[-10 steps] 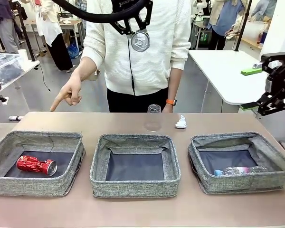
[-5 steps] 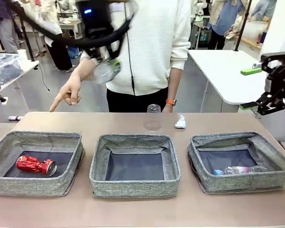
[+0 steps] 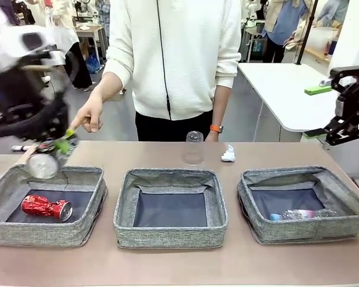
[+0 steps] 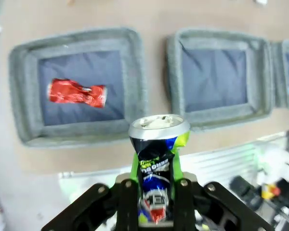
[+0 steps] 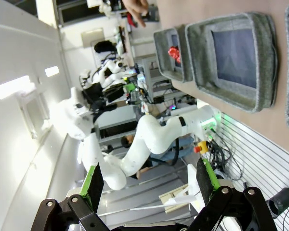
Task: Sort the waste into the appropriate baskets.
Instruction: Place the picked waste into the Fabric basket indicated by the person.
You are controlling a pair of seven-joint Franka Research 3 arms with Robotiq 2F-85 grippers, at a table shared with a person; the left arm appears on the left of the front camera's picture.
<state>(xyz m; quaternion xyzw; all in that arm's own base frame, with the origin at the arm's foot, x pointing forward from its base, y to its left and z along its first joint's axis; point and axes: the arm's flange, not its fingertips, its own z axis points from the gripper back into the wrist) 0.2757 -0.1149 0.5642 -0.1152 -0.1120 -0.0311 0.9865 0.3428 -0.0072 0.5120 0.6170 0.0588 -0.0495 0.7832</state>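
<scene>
My left gripper (image 3: 52, 154) is blurred with motion at the far left, shut on a crushed dark printed can (image 3: 43, 165) just above the far rim of the left basket (image 3: 48, 234). In the left wrist view the can (image 4: 158, 154) stands upright in that gripper (image 4: 156, 187), high over the left basket (image 4: 74, 37) and the crushed red can (image 4: 77, 93) in it. The middle basket (image 3: 170, 237) holds nothing. A clear bottle (image 3: 302, 214) lies in the right basket (image 3: 305, 231). My right gripper (image 3: 346, 122) hangs open, raised at the right edge.
A clear plastic cup (image 3: 193, 148) stands upside down on the table behind the middle basket, with a white paper wad (image 3: 228, 154) to its right. The person stands at the far side, one hand (image 3: 88, 118) pointing down towards the left basket.
My left arm has swung from high above the table's centre down to the far left, carrying the dark can to the left basket. The right arm and the pointing hand have stayed put.
</scene>
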